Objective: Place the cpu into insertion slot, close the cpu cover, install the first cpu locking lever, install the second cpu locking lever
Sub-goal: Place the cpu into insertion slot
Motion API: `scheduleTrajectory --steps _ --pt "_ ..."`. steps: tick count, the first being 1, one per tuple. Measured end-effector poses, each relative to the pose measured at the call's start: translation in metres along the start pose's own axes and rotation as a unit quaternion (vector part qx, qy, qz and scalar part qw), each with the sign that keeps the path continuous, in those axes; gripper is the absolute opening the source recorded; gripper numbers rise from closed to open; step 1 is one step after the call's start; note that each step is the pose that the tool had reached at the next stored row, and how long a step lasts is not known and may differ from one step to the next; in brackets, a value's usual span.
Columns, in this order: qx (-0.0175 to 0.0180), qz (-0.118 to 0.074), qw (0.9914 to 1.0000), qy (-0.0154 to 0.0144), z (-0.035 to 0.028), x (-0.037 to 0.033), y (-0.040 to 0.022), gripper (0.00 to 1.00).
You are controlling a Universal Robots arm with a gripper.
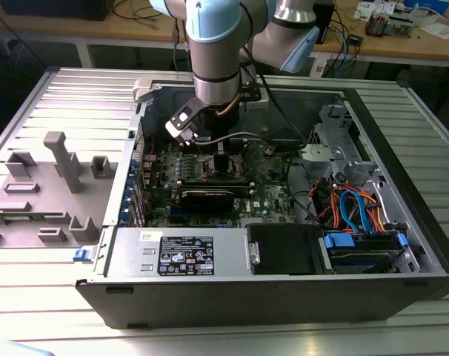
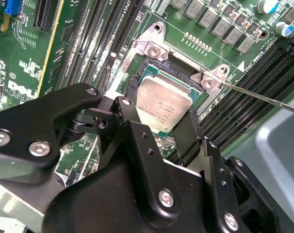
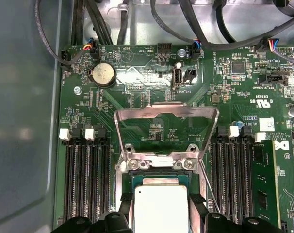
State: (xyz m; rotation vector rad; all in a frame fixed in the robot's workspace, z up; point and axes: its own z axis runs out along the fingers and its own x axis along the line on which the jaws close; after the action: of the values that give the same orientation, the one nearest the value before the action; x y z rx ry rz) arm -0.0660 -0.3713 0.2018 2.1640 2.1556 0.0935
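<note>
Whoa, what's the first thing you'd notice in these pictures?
The big pale-blue robot arm plunging into the open computer case grabs the eye first in the exterior view. In both wrist views the shiny silver cpu stands out, gripped by the black end effector right at the insertion slot on the green board. Just beyond it, in the first wrist view, the cpu cover is flipped open.

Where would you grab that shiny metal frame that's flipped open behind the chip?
On the cpu cover, probably the free crossbar, the end farthest from its hinge at the insertion slot. It's a thin frame swung open, so come from that far side and pinch the bar across its thin edge, clear of the cpu the gripper holds.
</note>
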Motion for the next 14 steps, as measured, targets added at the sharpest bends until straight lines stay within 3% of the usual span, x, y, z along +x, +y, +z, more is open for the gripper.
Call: scheduleTrajectory --steps 14 --pt "0.0 0.0 1.0 -0.0001 0.0032 0.0001 -0.0003 0.54"
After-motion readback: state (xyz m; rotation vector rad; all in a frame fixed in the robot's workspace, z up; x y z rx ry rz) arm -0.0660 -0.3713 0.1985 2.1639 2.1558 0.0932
